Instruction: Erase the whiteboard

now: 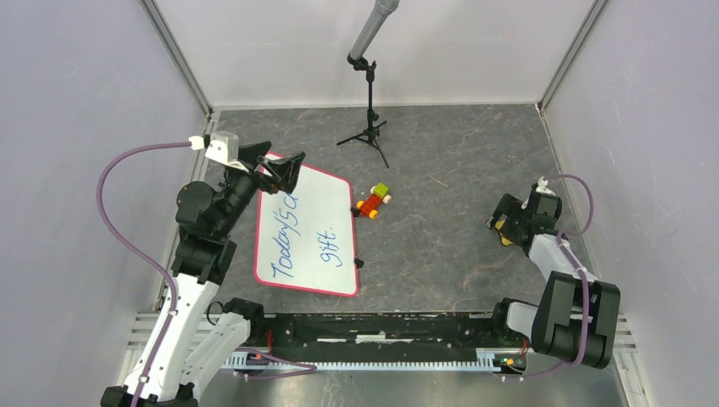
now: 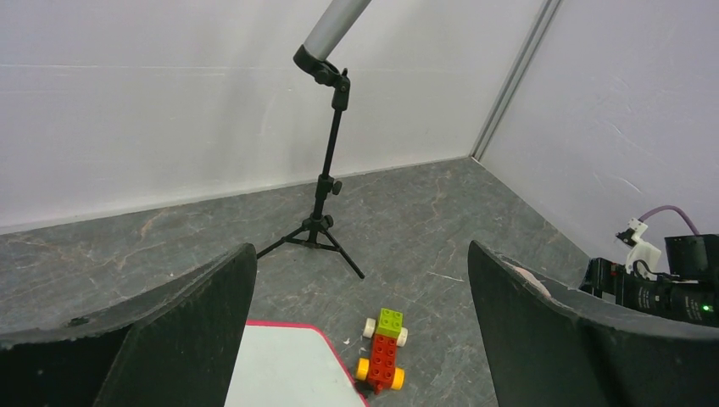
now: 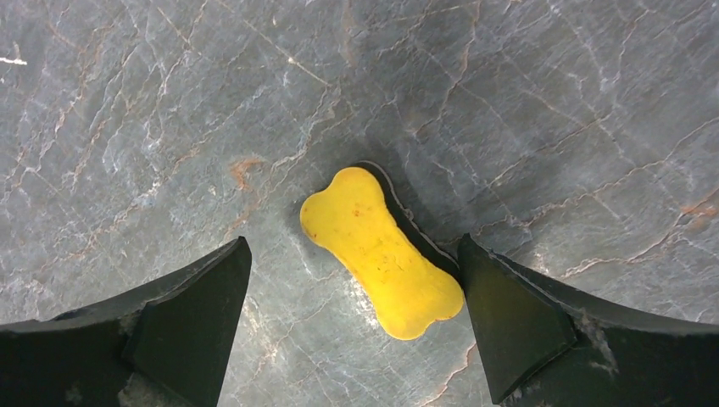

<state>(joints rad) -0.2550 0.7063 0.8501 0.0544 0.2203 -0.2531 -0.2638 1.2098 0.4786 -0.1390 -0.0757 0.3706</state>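
Grey marbled tabletop (image 1: 441, 246) fills the walled cell. Nearest the arm bases, on the left side, the whiteboard (image 1: 309, 229) lies flat, blue handwriting across it. Over on the right, well apart from the board, the right claw (image 3: 354, 246) points down with its fingers spread wide, a yellow bone-shaped piece (image 3: 381, 254) lying between them. The left claw (image 1: 275, 161), fingers also parted and holding nothing, hangs over the board's far left corner. Just beside the board's right edge sits a toy brick car (image 1: 374, 202). Farthest back stands a microphone stand (image 1: 370, 110).
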